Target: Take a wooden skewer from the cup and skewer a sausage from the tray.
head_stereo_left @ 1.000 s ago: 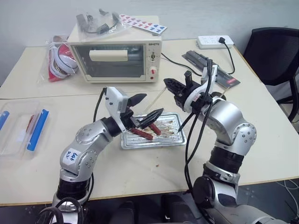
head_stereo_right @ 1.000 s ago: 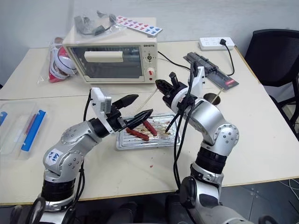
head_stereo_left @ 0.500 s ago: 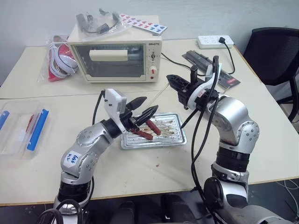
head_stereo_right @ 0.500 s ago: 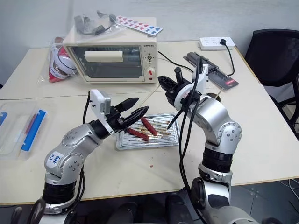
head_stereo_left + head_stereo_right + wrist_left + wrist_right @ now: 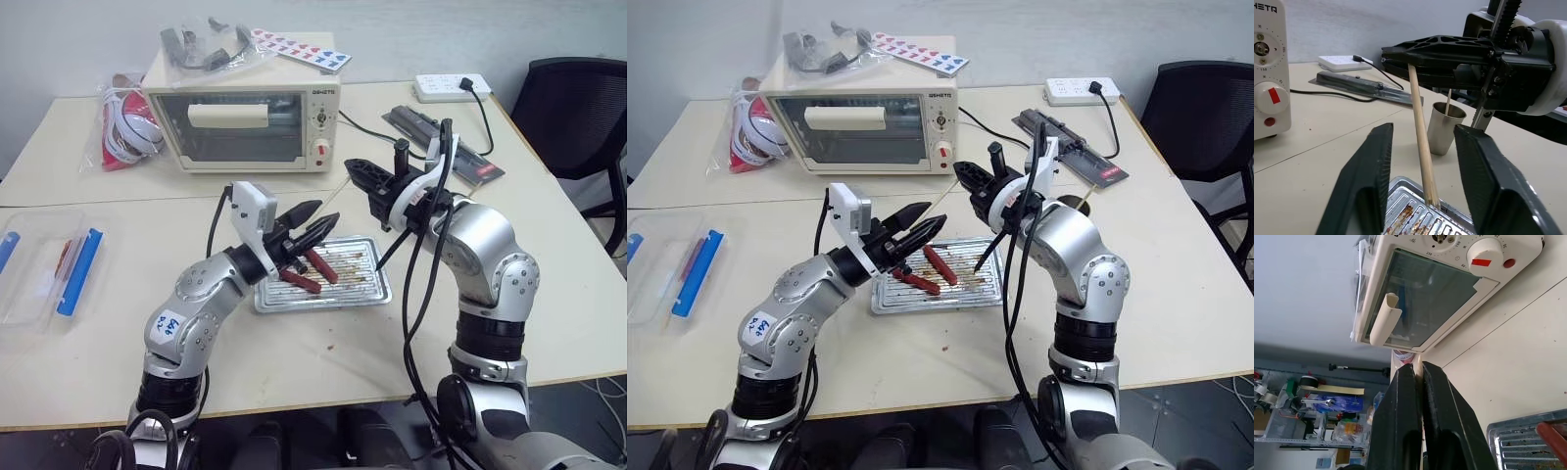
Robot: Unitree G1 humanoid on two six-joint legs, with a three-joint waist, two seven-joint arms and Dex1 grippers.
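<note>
My right gripper [image 5: 1400, 54] pinches the wooden skewer [image 5: 1421, 142] near mid-frame, slanting its lower end between my left gripper's fingers for a handover. My left gripper [image 5: 313, 227], fingers apart, straddles that stick above the 2 sausages [image 5: 312, 272] at centre. The cup [image 5: 1445, 128] stands beyond, right of centre.

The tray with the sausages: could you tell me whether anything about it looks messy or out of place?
Only mildly. The tray has brown grease stains on its ribbed bottom, and the two sausages lie at loose angles at its left end rather than lined up. Nothing is spilled onto the table.
</note>
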